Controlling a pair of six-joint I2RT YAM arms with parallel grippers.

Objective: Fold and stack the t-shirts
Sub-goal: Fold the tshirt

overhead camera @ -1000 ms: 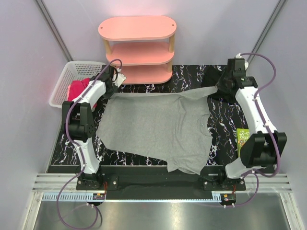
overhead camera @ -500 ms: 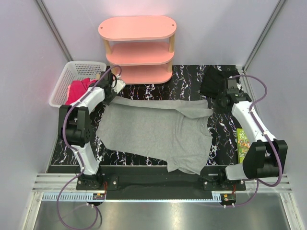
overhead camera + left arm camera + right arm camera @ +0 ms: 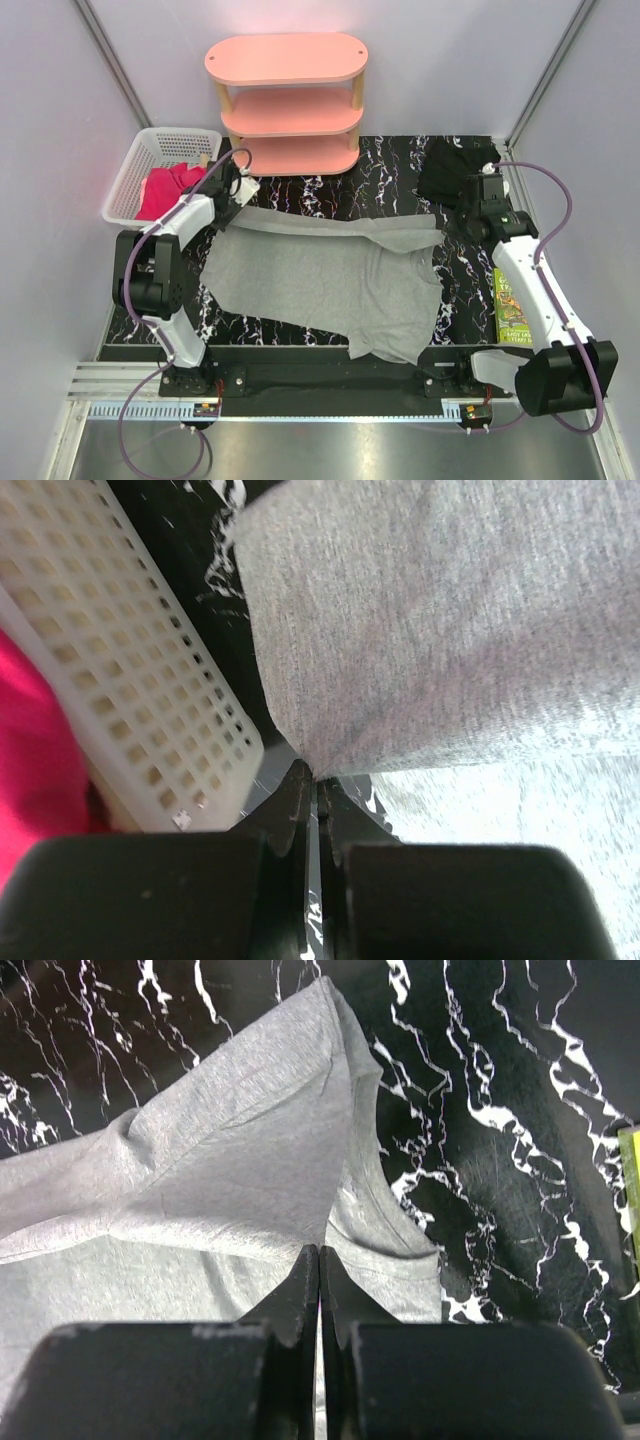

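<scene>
Both jaws are pressed together on cloth. My left gripper [image 3: 315, 785] pinches the grey t-shirt [image 3: 330, 280] at its far-left edge, and my right gripper [image 3: 318, 1260] nips a fold at its far-right side. The shirt lies spread mid-table [image 3: 400, 170], its far edge folded over. Beyond it stands a pink shelf [image 3: 287, 60]. The white basket [image 3: 135, 170] holds magenta cloth [image 3: 165, 190]. A black bundle [image 3: 450, 170] lies far right, and a green book [image 3: 510, 305] nearer.

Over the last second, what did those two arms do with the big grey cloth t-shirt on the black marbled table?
The left gripper and right gripper, both shut on the far edge of the grey t-shirt, drew back toward their bases, folding that edge over the shirt. This revealed more of the black cloth bundle. Pink three-tier shelf, white plastic basket and green book stayed put.
</scene>
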